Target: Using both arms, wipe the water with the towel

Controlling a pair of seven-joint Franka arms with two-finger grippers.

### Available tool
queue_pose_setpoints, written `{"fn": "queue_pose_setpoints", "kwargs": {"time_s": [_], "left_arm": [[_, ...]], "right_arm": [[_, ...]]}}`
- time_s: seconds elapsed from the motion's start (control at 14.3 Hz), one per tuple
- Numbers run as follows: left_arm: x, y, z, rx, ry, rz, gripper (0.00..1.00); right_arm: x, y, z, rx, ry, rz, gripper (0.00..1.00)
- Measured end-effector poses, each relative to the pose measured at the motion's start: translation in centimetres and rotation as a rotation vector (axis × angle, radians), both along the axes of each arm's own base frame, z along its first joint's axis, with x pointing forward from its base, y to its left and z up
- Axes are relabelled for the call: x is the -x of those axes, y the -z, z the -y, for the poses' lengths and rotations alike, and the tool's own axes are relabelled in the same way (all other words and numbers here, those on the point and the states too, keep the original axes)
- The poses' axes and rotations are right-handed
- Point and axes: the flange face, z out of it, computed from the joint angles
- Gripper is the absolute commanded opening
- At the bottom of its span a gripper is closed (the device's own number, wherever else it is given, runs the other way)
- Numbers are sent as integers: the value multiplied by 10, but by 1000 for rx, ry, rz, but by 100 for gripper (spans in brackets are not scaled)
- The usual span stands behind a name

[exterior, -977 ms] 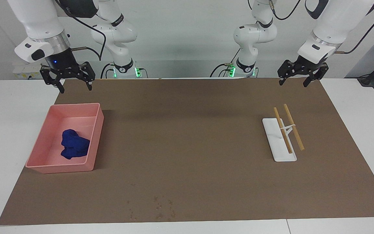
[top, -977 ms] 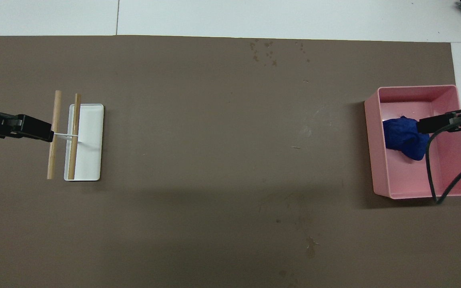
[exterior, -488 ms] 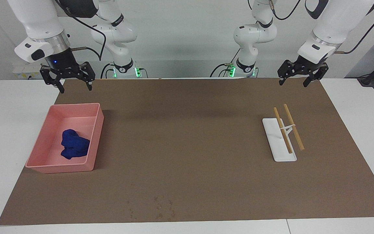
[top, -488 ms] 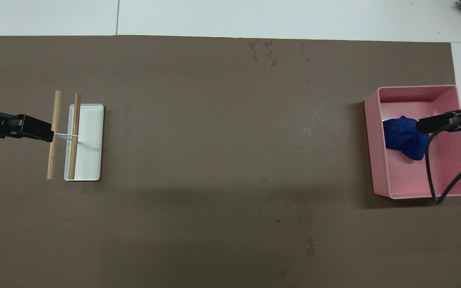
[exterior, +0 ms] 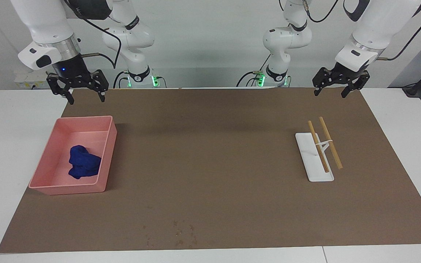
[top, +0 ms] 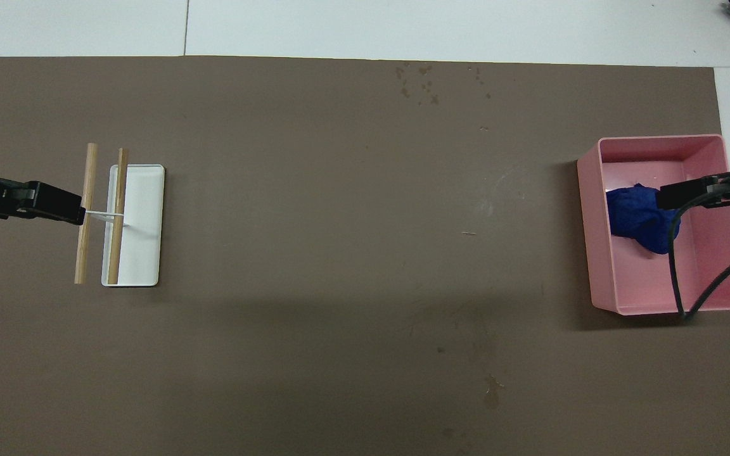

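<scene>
Right gripper (exterior: 85,96) and left gripper (exterior: 329,92) hang raised, fingers apparently spread.

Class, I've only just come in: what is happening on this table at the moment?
Nothing is being handled yet. The towel lies bunched in the pink tray at the right arm's end of the table. The right end effector hangs open in the air over the mat's edge, on the tray's robot side. The left end effector waits open over the mat's other end, on the robot side of a white stand with two wooden sticks. No wiping has begun.
</scene>
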Motion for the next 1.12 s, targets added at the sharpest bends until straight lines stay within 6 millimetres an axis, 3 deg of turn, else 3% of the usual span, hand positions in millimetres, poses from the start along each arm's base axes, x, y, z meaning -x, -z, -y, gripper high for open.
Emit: {"fn": "queue_pose_setpoints", "kwargs": {"time_s": [0.21, 0.49, 1.12], "left_arm": [[0, 0, 0, 0, 0, 0, 100], [0, 0, 0, 0, 0, 0, 100], [0, 0, 0, 0, 0, 0, 100]], "right_arm": [[0, 0, -1, -3, 27, 1, 100], [0, 0, 18, -5, 62, 1, 100], [0, -1, 22, -5, 71, 2, 100]]}}
